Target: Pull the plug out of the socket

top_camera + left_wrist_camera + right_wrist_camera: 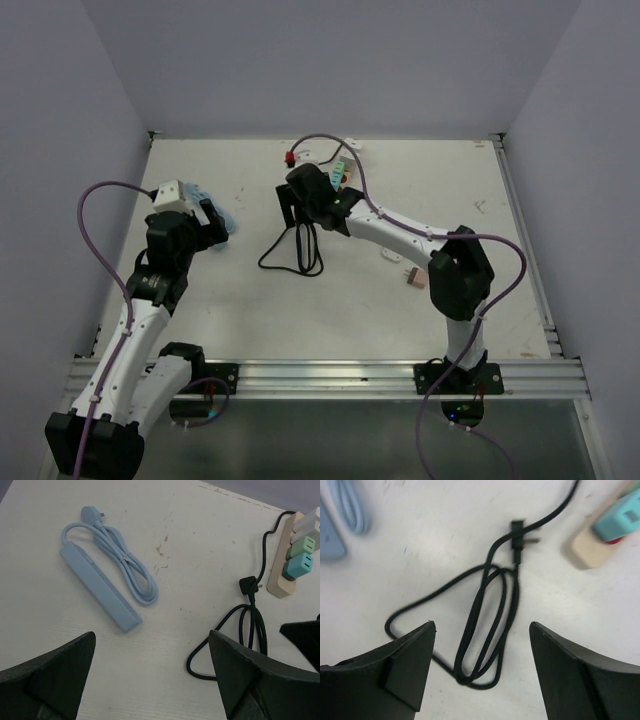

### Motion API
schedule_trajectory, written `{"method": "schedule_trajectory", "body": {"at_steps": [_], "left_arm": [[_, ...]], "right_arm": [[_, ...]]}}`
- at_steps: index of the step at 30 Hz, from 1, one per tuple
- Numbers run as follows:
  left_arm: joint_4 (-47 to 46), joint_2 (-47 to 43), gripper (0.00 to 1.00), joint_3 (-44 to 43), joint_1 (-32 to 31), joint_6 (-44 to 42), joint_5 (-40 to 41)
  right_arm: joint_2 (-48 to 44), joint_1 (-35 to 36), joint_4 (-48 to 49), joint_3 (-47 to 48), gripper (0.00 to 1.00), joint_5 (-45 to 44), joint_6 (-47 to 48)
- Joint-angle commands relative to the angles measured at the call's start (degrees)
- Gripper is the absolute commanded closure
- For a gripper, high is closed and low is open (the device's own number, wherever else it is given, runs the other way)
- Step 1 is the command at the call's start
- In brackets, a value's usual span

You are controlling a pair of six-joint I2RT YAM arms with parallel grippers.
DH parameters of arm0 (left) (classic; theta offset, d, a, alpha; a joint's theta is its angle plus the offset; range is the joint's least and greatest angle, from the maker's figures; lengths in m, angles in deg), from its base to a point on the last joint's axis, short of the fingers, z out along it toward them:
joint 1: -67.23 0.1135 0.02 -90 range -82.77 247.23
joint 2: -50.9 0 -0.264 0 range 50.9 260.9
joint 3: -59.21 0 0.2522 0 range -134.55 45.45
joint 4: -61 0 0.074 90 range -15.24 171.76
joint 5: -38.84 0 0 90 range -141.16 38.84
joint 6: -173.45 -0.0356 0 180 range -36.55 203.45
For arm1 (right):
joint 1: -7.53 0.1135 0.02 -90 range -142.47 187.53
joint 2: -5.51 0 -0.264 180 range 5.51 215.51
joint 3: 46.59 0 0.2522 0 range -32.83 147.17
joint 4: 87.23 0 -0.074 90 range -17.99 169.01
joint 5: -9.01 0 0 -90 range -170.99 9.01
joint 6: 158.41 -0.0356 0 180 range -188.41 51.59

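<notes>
The socket (278,586) is a long, narrow cream strip at the right edge of the left wrist view, lying flat on the tabletop (250,310). In the overhead view it sits at upper centre, near the back wall. It's loaded. A teal plug (297,566) sits nearest its bare end, a green plug (301,546) is right behind that, and pale plugs (311,517) carry on up out of frame. Its thin black cord (250,625) leaves the far end, curls down and bundles into a loose elongated coil. The black plug (248,584) lies just beside the strip's bare end.

The right end effector (482,625) hovers over that coil with its fingers spread wide, gripping nothing. The left end effector (151,634) is released too, with its jaws well apart above bare surface.

Over at upper left in the left wrist view lies the light blue power strip (97,587), with its tied blue cord (127,565) looped alongside. Two small loose pieces (402,267) lie right of centre in the overhead view, too small to identify.

The tabletop is off-white and scuffed, with brownish flecks (162,545). Plain grey-lilac walls (330,60) box it in on three sides, and an aluminium rail (330,375) runs along the near edge.
</notes>
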Motion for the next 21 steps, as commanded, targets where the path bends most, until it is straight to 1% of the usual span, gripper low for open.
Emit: {"method": "schedule_trajectory", "body": {"at_steps": [1, 2, 5, 8, 9, 16, 21], "left_arm": [[-1.3, -1.0, 0.02, 0.2, -0.1, -0.3, -0.6], [-1.3, -1.0, 0.02, 0.3, -0.1, -0.3, -0.7], [-1.3, -1.1, 0.02, 0.2, -0.1, -0.3, -0.8], [-1.2, -1.1, 0.02, 0.2, -0.1, -0.3, -0.8], [-1.3, -1.1, 0.02, 0.2, -0.1, -0.3, -0.8], [-1.2, -1.2, 0.02, 0.3, -0.2, -0.3, -0.9], [-1.3, -1.3, 0.02, 0.3, -0.1, -0.3, -0.9]], "right_arm": [[-2.1, -4.3, -4.3, 5.4, 0.21, -16.3, -7.8], [-0.9, -5.4, -4.9, 5.7, 0.22, -16.6, -11.1], [1.4, -8.9, -2.9, 5.4, 0.22, -16.4, -14.9], [4.2, -10.3, -1.8, 7.6, 0.22, -17.1, -16.7], [6.3, -10.7, -1.6, 8.5, 0.21, -16.9, -16.7], [16.7, -11.3, -3.6, 19.5, 0.2, -18.6, -18.0], [20.4, -12.4, -3.8, 21.5, 0.2, -21.5, -20.1]]}}
